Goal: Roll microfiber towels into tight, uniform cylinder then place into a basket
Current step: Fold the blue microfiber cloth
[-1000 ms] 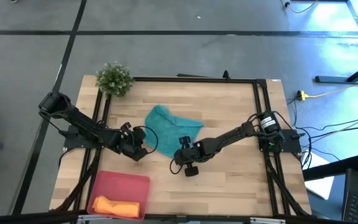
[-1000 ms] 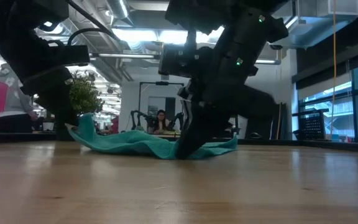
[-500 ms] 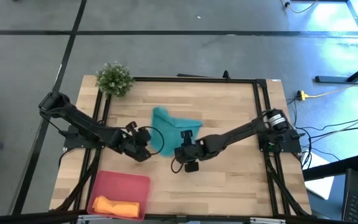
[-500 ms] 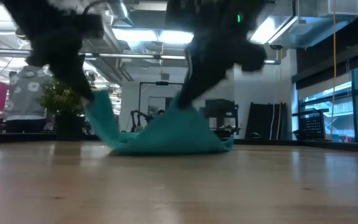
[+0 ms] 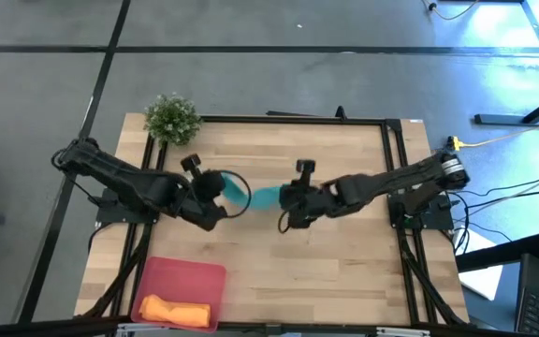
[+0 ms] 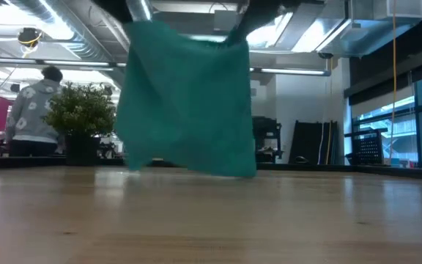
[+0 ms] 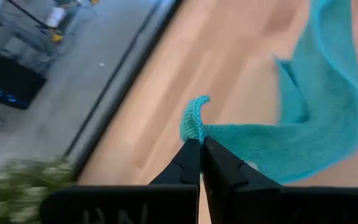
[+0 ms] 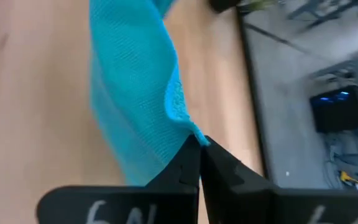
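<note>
I have lifted the teal microfiber towel (image 6: pixel 187 103) clear of the pale wooden counter (image 5: pixel 344 271): a second ago it lay rumpled on the boards with my grippers pinching it low, half a second ago it was rising in a tent, and now it hangs as a flat sheet between them, its lower hem just above the wood in the low view. My left gripper (image 7: pixel 201 146) is clenched on one top corner and my right gripper (image 8: pixel 199 149) is clenched on the other; both wrist views show the cloth nipped right at the fingertips. From above, the towel shows only as a thin teal strip between the two grippers near the middle of the counter, so it is hanging close to vertical. I judge this as the spreading step: the cloth is shaken out and ready to be laid flat before any rolling begins. The other towel, an orange microfiber roll (image 5: pixel 174 309), already sits in the shallow pink-red rectangular basket (image 5: pixel 199 276) at the near left corner. There is open wood on the near and right sides for laying the sheet down; the small green potted plant (image 5: pixel 172 118) stands at the far left corner, well apart, and the black frame rails (image 5: pixel 391 168) edge the counter.
</note>
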Tool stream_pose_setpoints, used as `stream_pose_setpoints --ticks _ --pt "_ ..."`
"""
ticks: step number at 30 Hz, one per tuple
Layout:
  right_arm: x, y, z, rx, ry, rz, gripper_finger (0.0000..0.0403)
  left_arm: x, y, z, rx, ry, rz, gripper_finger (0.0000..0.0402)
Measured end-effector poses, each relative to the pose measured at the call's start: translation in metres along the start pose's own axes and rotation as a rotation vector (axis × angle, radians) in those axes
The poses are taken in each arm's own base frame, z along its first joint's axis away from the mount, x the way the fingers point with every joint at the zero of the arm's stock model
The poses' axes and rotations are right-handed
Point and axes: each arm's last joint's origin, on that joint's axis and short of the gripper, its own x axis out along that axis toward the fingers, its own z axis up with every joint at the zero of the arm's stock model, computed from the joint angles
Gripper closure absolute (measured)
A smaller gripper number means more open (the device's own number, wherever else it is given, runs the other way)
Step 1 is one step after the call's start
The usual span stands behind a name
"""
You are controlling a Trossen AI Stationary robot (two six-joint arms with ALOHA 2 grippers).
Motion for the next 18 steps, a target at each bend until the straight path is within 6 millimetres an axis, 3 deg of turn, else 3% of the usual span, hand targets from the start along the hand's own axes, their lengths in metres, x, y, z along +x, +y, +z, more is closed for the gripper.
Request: stream_pose_setpoints --ticks 7,12,15,18 --pt "-0.026 -0.049 -0.004 0.108 -0.049 -0.129 0.0398 -0.015 0.035 0.026 -0.042 0.003 0.092 0.0401" --pt "-0.032 -0.075 -0.009 0.127 -0.049 -0.179 0.0398 -0.007 0.051 0.033 -0.059 0.041 0.143 0.0401" --pt "-0.030 -0.084 -0.010 0.129 -0.060 -0.114 0.0398 0.000 0.054 0.033 -0.005 0.128 0.062 0.0401" --pt "-0.027 -0.092 -0.013 0.170 -0.040 -0.167 0.0398 0.007 0.058 0.032 -0.018 0.126 0.126 0.0401"
